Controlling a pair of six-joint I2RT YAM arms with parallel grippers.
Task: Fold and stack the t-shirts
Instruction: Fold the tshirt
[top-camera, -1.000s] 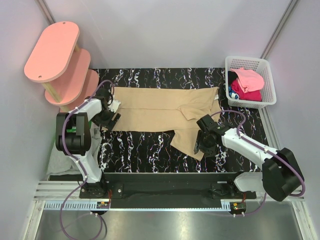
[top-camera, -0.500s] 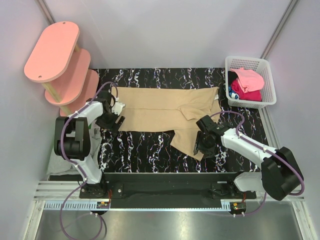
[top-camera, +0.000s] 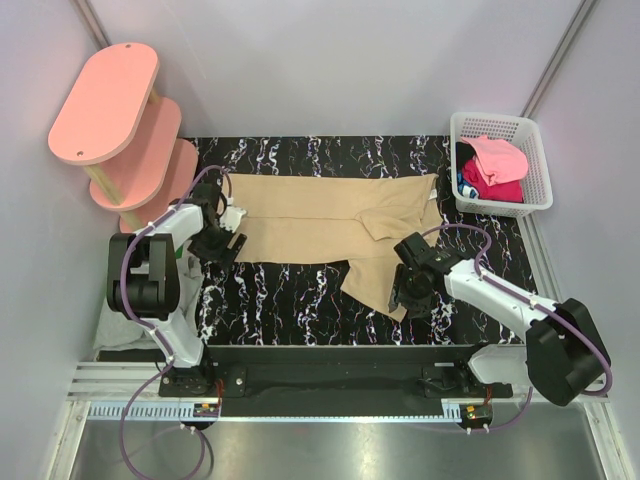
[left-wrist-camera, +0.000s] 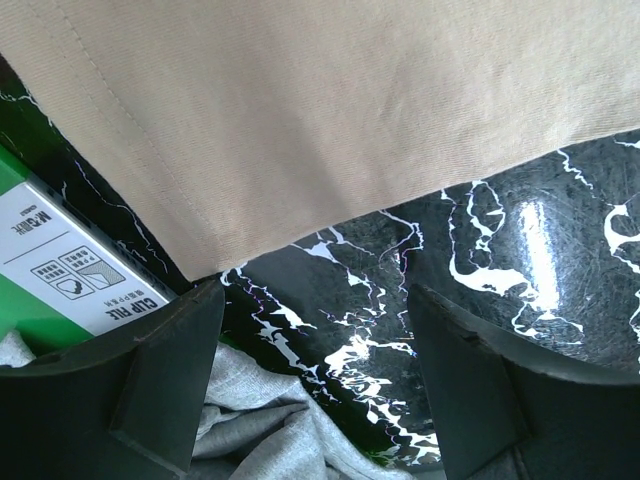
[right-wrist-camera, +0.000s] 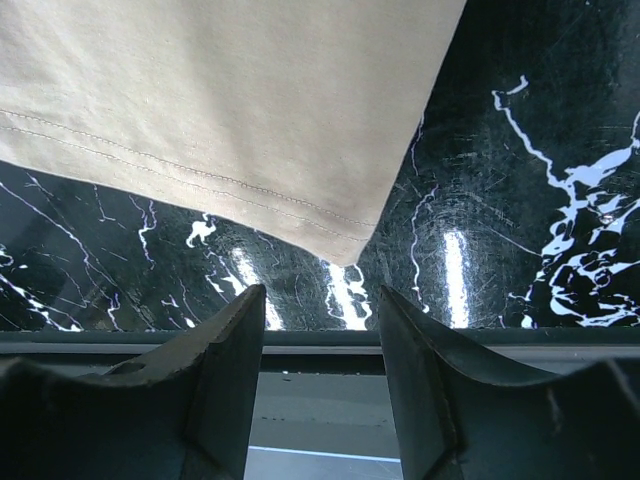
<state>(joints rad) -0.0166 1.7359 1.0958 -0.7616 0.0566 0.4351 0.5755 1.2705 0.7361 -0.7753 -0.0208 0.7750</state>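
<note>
- The tan t-shirt (top-camera: 320, 225) lies spread on the marbled table (top-camera: 290, 305), so folding looks barely begun.
- The left gripper (left-wrist-camera: 315, 300) gapes wide and empty at the shirt's left corner.
- The right gripper (right-wrist-camera: 320, 295) stands half open and empty, just short of the near corner.
- Next, likely, each pinches its corner — cloth only.

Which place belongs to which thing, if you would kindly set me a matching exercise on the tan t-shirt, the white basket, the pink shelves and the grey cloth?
Things:
1. tan t-shirt
2. white basket
3. pink shelves
4. grey cloth

Places:
a. far left, beside the table
b. spread across the middle of the table
c. far right corner
d. near left, off the table's edge

Pairs: 1-b, 2-c, 3-a, 4-d
</note>
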